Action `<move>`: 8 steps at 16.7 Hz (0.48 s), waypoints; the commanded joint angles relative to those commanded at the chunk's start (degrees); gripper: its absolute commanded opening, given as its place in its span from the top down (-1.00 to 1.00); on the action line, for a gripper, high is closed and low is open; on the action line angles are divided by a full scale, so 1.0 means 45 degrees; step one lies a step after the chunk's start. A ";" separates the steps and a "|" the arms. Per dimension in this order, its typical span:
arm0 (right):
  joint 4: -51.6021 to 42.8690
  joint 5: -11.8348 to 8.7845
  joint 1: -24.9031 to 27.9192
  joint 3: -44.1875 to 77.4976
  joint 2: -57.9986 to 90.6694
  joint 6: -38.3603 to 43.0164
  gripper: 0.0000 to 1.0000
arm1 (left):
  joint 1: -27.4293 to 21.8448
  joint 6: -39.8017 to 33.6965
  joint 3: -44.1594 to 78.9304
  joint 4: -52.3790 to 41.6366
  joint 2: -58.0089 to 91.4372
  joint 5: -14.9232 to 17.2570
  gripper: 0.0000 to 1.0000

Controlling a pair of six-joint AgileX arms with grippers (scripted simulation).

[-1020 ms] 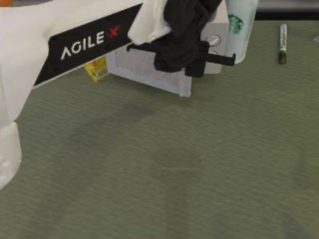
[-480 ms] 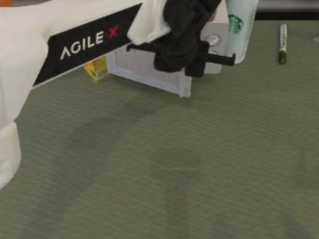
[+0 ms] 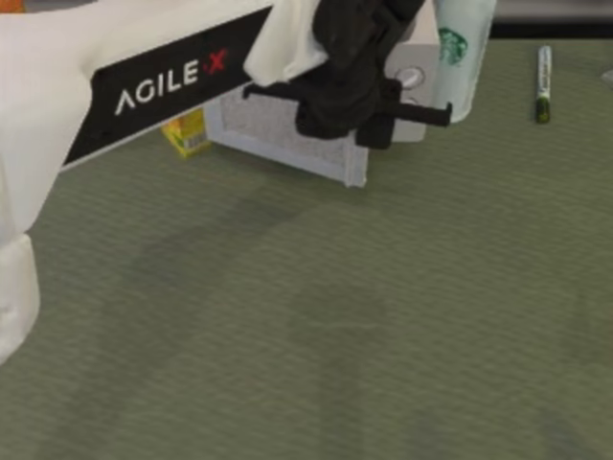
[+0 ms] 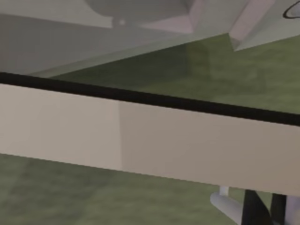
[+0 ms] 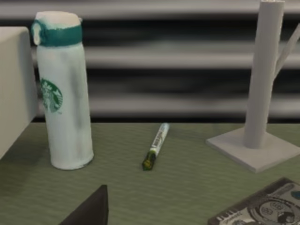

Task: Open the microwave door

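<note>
1. Mostly, the green desk (image 3: 316,326) lies bare on the near side of the left hand (image 3: 347,105), giving wide room there; the far edge is crowded.
2. Beneath that hand stands the microwave (image 3: 414,57), its knob panel (image 3: 410,79) just past the hand toward the desk's right side.
3. Below the hand, the microwave door (image 3: 278,134) stands swung out from the box, its long axis slanting from the yellow carton (image 3: 187,134) toward a free corner nearer the camera.
4. Beyond the microwave stands a white flask (image 3: 465,48), and farther off lies a marker pen (image 3: 543,84).
5. The left arm reaches in from the left edge, its hand nearly shut above the door, gripping nothing.
6. The right hand's fingers cannot be judged.
</note>
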 joint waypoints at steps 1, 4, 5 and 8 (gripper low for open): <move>0.0000 0.0000 0.0000 0.0000 0.0000 0.0000 -1.00 | 0.0000 0.0000 0.0000 0.0000 0.0000 0.0000 1.00; 0.0000 0.0000 0.0000 0.0000 0.0000 0.0000 -1.00 | 0.0000 0.0000 0.0000 0.0000 0.0000 0.0000 1.00; 0.0000 0.0000 0.0000 0.0000 0.0000 0.0000 -1.00 | 0.0000 0.0000 0.0000 0.0000 0.0000 0.0000 1.00; 0.0000 0.0000 0.0000 0.0000 0.0000 0.0000 -1.00 | -0.0081 -0.0009 -0.0060 0.0023 0.0014 0.0083 1.00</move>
